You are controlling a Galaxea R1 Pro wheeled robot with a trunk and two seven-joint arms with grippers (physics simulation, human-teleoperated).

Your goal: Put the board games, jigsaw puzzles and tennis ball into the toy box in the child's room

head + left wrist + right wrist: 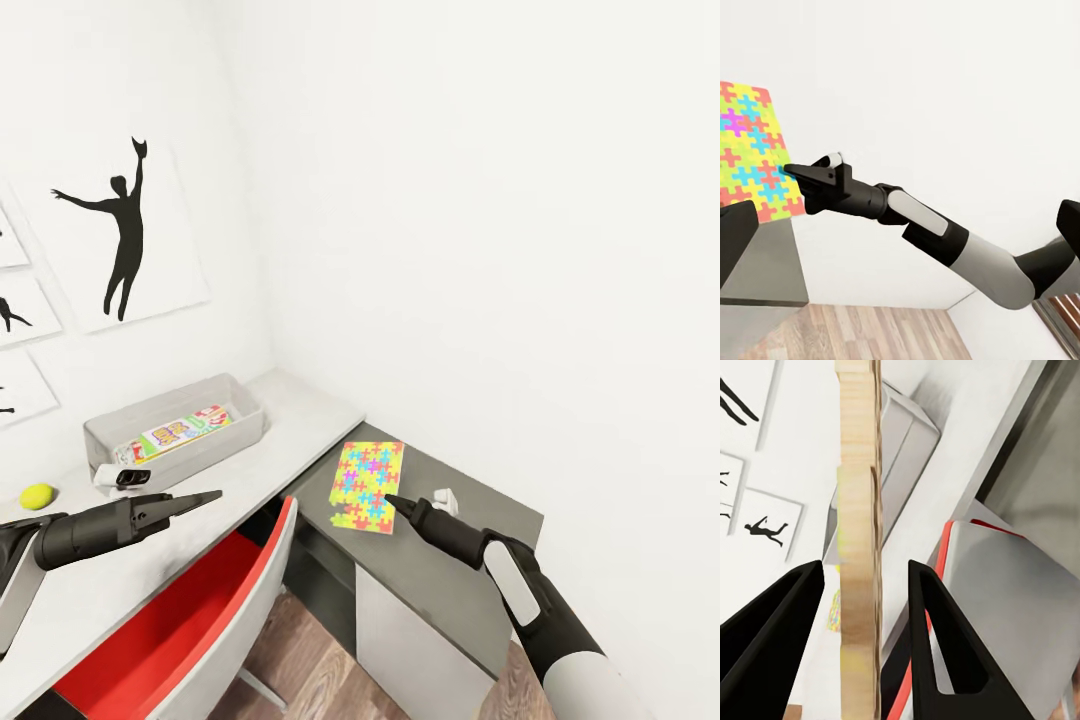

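1. Nearest the head camera, a red-and-white chair [190, 620] sits tucked under the corner table [300, 420], with wood-plank floor below.
2. On the pale part of the table, against the wall, stands the grey toy box [235, 395]; a white-green board game [180, 432] already lies inside it.
3. A yellow-green tennis ball [38, 494] rests on the pale top, near the box's outer end and apart from it.
4. One jigsaw puzzle [368, 485] is held up in the air by the right gripper, in front of the dark grey part of the table.
5. Reaching in from the side, the right gripper [392, 501] has its tips at the puzzle's near edge. In the right wrist view its fingers [937, 637] are spread, with the puzzle's thin edge between them, so it is already held.
6. Over the pale top, in front of the box, the left gripper [205, 497] hovers holding nothing; its fingers are wide open.
7. Judged step: carrying the held puzzle to the toy box. Next, the right gripper likely needs to carry the lifted panel across to the box.
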